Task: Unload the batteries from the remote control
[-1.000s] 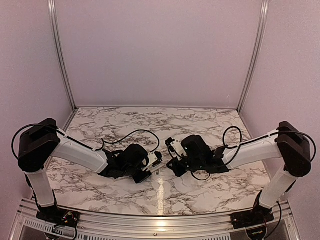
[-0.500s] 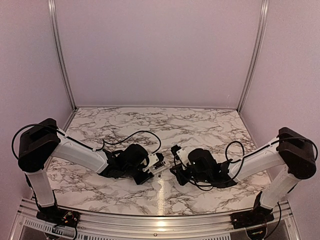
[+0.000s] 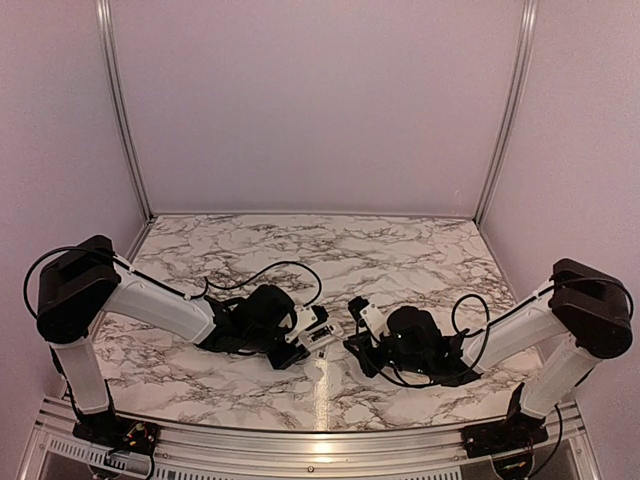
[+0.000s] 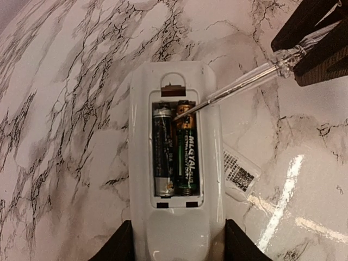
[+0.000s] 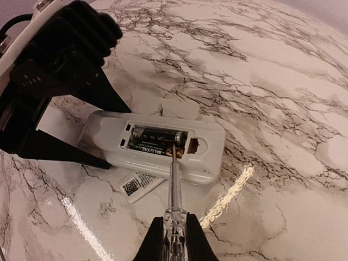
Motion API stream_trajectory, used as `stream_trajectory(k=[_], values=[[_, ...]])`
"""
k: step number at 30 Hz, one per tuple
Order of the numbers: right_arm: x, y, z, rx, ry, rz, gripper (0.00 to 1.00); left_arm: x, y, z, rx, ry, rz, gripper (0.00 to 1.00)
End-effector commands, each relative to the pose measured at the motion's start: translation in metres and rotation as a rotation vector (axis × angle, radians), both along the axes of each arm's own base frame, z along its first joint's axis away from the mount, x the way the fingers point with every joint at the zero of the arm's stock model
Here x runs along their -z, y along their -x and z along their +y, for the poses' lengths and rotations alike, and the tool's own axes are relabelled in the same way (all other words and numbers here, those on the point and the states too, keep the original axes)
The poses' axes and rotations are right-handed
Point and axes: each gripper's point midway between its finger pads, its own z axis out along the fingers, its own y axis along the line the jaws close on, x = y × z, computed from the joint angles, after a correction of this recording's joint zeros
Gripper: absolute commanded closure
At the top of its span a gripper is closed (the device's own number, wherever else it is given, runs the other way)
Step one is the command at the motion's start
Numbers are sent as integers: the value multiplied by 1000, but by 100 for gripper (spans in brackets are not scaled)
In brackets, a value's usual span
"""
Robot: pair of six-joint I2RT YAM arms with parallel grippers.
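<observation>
The white remote control [image 4: 213, 163] lies on the marble with its back up and its compartment open. My left gripper [image 4: 175, 243] is shut on its near end. Two dark batteries [image 4: 162, 147] [image 4: 186, 152] sit side by side in the recess. My right gripper [image 5: 173, 239] is shut on a clear-handled screwdriver [image 5: 174, 185]. Its tip touches the end of the green-labelled battery [image 5: 155, 147]. In the top view the remote [image 3: 322, 336] lies between the left gripper [image 3: 303, 335] and the right gripper [image 3: 362, 338].
The loose white cover piece [image 4: 239, 174] with a printed label lies flat on the marble, partly under the remote's side; it also shows in the right wrist view [image 5: 138, 185]. The two arms face each other closely near the table's front middle.
My right arm has drawn back toward the near edge and lowered, with the screwdriver still aimed at the remote. My left gripper has shifted slightly right with the remote.
</observation>
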Motion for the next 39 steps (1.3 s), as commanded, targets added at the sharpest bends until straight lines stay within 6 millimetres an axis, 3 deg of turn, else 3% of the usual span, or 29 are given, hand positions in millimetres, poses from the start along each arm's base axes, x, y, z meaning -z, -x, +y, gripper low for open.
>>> stream_trajectory(k=[1, 13, 20, 24, 33, 39], values=[[20, 18, 3, -107, 79, 43, 100, -28, 10, -33, 97, 132, 15, 100], [1, 19, 13, -166, 74, 5, 100, -26, 11, -33, 107, 129, 19, 100], [-23, 27, 22, -229, 39, 11, 100, -27, 9, -31, 96, 122, 5, 100], [-21, 19, 20, -197, 120, 18, 100, -27, 9, -31, 101, 121, 1, 100], [-15, 12, 37, -267, 276, 66, 100, -29, 10, -30, 106, 122, -7, 100], [-40, 16, 54, -419, 365, 40, 100, -26, 11, -32, 115, 115, -3, 100]])
